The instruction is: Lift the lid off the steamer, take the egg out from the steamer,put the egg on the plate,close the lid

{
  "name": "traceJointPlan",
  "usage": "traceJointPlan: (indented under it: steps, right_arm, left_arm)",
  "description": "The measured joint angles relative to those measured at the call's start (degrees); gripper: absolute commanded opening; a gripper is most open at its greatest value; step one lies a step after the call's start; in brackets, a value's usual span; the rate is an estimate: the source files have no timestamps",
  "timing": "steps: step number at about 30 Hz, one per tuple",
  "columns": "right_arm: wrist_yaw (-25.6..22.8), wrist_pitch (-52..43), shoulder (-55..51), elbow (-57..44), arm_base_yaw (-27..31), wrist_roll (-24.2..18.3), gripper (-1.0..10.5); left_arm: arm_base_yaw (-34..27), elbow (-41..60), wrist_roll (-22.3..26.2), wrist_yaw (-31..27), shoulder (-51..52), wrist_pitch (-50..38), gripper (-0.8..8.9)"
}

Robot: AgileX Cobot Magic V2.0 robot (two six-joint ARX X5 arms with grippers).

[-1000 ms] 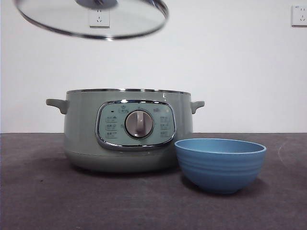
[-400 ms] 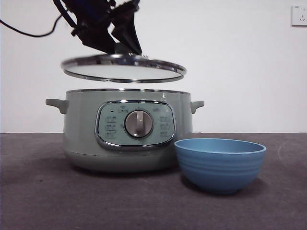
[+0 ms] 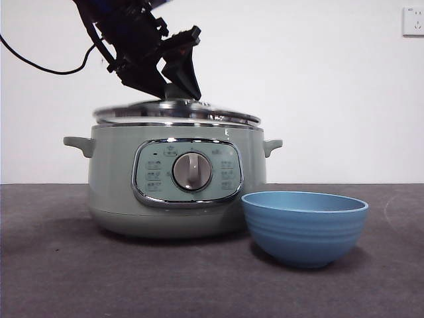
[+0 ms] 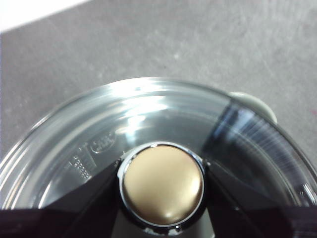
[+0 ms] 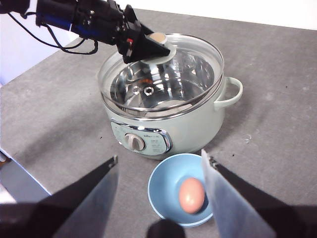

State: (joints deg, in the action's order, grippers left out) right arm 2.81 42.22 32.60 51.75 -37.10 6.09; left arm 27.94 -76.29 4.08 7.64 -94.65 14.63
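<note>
The glass lid [image 3: 175,111] sits low on the rim of the mint-green steamer [image 3: 112,185], slightly askew. My left gripper [image 3: 173,89] comes down from the upper left and is shut on the lid's knob [image 4: 163,184]; its black jaws press both sides of the knob in the left wrist view. The egg [image 5: 191,195] lies in the blue plate [image 5: 161,186], which stands just in front and to the right of the steamer [image 5: 193,136]. Above the plate my right gripper [image 5: 161,158] hangs open with nothing between its jaws. From the front, the plate [image 3: 305,228] hides the egg.
The left arm's black cable [image 3: 40,63] hangs at the upper left. A steamer side handle [image 5: 233,91] sticks out to the right. Dark grey tabletop [image 3: 66,278] lies in front of the pot, and a white wall stands behind.
The left gripper has brought the lid down from high above the pot onto the steamer's rim. The plate and steamer have not moved.
</note>
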Motion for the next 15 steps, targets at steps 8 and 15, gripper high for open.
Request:
traceJointPlan:
  steps: [8, 15]
  right_arm:
    - [0.0, 0.0, 0.0, 0.0, 0.0, 0.0, 2.8]
    - [-0.02, 0.0, 0.0, 0.0, 0.0, 0.0, 2.8]
  left_arm:
    - [0.0, 0.0, 0.11, 0.02, -0.17, 0.72, -0.08]
    - [0.5, -0.35, 0.44, -0.33, -0.42, 1.46, -0.08]
